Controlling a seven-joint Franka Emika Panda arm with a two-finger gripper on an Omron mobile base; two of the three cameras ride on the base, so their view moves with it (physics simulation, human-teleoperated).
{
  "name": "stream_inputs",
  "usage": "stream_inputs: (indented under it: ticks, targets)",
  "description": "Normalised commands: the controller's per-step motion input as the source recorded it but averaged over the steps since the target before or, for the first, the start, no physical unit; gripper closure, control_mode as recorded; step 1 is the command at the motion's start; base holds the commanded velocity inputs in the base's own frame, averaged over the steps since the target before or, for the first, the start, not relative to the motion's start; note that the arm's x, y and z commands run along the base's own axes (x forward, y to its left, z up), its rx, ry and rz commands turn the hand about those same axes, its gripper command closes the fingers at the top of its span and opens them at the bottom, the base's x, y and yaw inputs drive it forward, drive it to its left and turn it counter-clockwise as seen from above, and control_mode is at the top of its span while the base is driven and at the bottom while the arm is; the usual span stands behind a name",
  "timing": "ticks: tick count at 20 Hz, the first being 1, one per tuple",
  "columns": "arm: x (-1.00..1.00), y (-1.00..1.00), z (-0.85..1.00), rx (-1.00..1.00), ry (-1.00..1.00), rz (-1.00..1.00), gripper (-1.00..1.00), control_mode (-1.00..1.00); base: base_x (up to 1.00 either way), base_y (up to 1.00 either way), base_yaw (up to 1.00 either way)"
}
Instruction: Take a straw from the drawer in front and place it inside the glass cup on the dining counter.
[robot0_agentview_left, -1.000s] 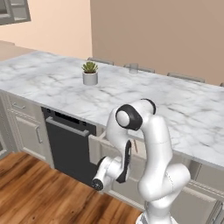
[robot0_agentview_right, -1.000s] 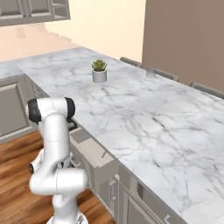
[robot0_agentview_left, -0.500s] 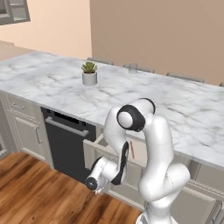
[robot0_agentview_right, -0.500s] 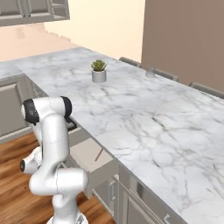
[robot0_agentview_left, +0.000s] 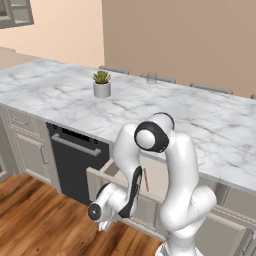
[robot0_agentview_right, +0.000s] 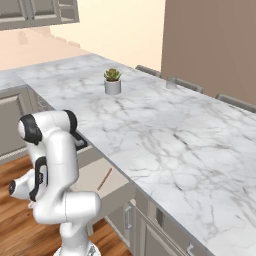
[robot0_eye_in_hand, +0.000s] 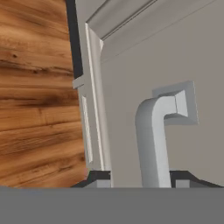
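While tool (robot0_eye_in_hand: 140, 181) straddles drawer handle (robot0_eye_in_hand: 153, 140), tips either side, grip unconfirmed. Straw (robot0_agentview_right: 104, 179) lies flat inside open drawer (robot0_agentview_right: 107, 187), above and behind tool. Light, stiff, thin, rolls; pinch mid-length.

A rendered home kitchen: marble counter (robot0_agentview_left: 210, 125), grey cabinets (robot0_agentview_left: 30, 150), black dishwasher (robot0_agentview_left: 75, 160), wood floor (robot0_agentview_left: 35, 220).
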Motion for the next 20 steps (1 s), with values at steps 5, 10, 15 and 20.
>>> stream_inputs:
  ticks: [5, 10, 15, 20]
  targets:
    - [-0.03, 0.58, 0.33, 0.06, 0.11, 0.0, -1.0, -1.0, 0.0, 0.0, 0.0]
    - [-0.29, 0.19, 0.93, 0.13, 0.07, 0.0, -1.0, -1.0, 0.0, 0.0, 0.0]
    - [-0.61, 0.0, 1.0, 0.17, 0.01, -0.04, -1.0, -1.0, 0.0, 0.0, 0.0]
    - [-0.32, -0.07, 1.0, 0.23, 0.14, -0.15, -1.0, -1.0, 0.0, 0.0, 0.0]
